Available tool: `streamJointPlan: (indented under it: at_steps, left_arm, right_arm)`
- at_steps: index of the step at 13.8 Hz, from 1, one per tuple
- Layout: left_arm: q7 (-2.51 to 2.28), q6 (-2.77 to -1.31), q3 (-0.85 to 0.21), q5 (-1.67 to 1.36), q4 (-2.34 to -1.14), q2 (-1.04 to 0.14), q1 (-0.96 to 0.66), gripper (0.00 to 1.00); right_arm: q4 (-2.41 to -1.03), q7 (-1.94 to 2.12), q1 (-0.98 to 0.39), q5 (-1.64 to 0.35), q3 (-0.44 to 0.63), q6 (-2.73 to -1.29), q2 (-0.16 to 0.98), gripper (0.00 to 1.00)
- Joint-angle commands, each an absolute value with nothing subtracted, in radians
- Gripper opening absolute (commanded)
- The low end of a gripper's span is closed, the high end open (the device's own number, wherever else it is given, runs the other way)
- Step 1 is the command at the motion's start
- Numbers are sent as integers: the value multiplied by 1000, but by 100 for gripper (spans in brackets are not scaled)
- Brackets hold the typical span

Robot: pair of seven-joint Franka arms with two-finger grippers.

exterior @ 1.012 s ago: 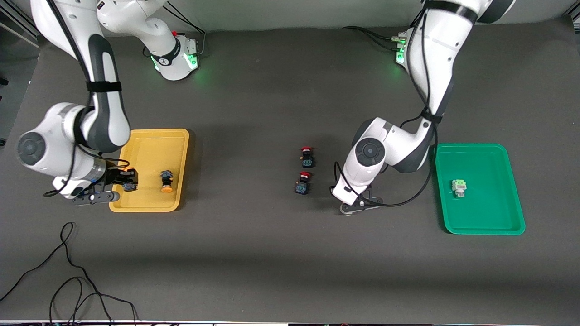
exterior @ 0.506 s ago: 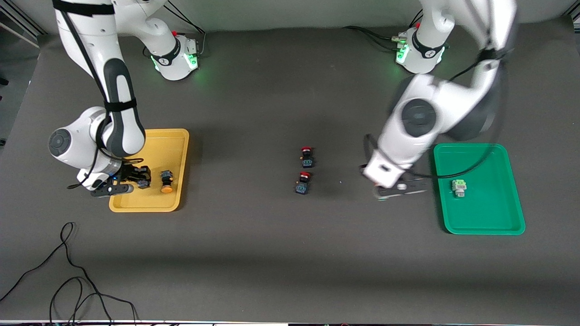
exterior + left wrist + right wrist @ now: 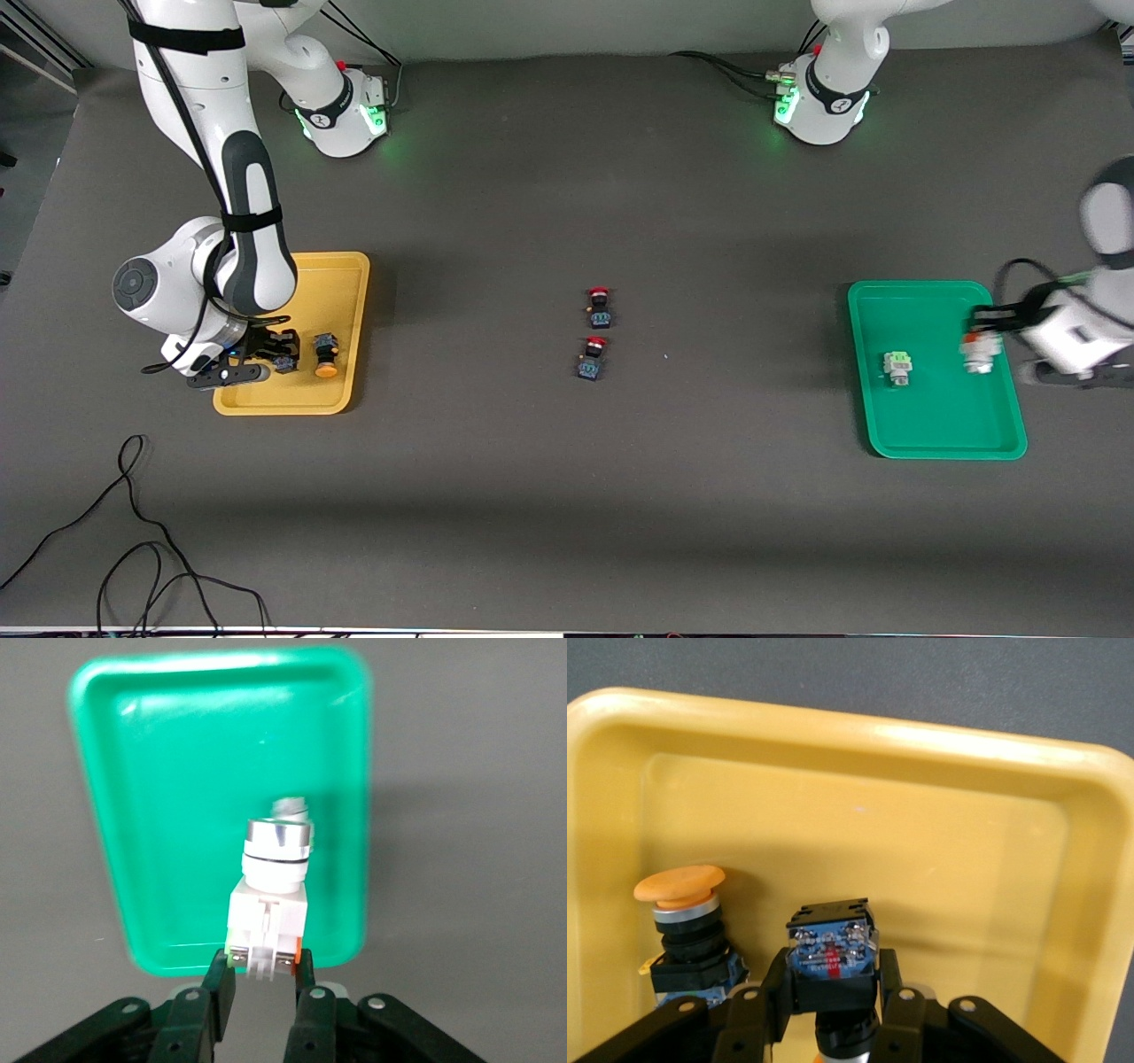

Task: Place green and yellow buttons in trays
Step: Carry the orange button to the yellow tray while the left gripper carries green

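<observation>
Two shallow plastic trays on dark desk point(image 3: 567, 496): yellow tray point(image 3: 306, 403), green tray point(image 3: 939, 443).

Two red-capped buttons point(image 3: 600, 306) mid-desk, unmoved.

Left pincer point(image 3: 990, 332), swung over from mid-desk, clamps white-grey button point(image 3: 270, 904) above green tray, beside green-marked button point(image 3: 897, 367).

Right pincer point(image 3: 833, 1005) grips black-blue button point(image 3: 831, 958) in yellow tray, beside orange-capped button point(image 3: 682, 921).

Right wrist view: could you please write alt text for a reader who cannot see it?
The right gripper is shut on a black-blue push-button switch, holding it over the shallow yellow plastic tray. Beside it, a second switch with an orange-yellow round cap lies on its side in the tray.
</observation>
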State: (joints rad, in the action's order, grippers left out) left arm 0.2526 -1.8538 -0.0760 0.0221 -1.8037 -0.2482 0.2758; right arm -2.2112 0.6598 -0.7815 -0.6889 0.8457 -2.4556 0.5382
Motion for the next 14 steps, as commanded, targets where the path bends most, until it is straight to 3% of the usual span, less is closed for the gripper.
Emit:
streamJointPlan:
  at_steps: [1, 6, 7, 8, 12, 14]
  left_arm:
    - [356, -1977, -95, 21, -1894, -281, 369, 0]
    - [359, -2158, -95, 54, -1945, -400, 429, 0]
    - [357, -2175, -95, 54, -1944, -417, 430, 0]
    - [356, -2195, -95, 54, -1945, -429, 428, 0]
    - [328, -2275, -95, 52, -1942, -478, 419, 0]
    - [264, -2312, -97, 52, -1939, -498, 413, 34]
  right_arm:
    - [-2210, 661, -772, -722, 867, -2436, 528, 29]
    - [-2207, 600, -744, -723, 867, -2407, 528, 31]
    - [-2207, 601, -741, -723, 867, -2407, 528, 55]
    - [-2207, 601, -741, -721, 867, -2407, 528, 99]
    - [-2203, 600, -739, -721, 868, -2407, 523, 99]
    - [-2172, 595, -744, -713, 886, -2346, 485, 99]
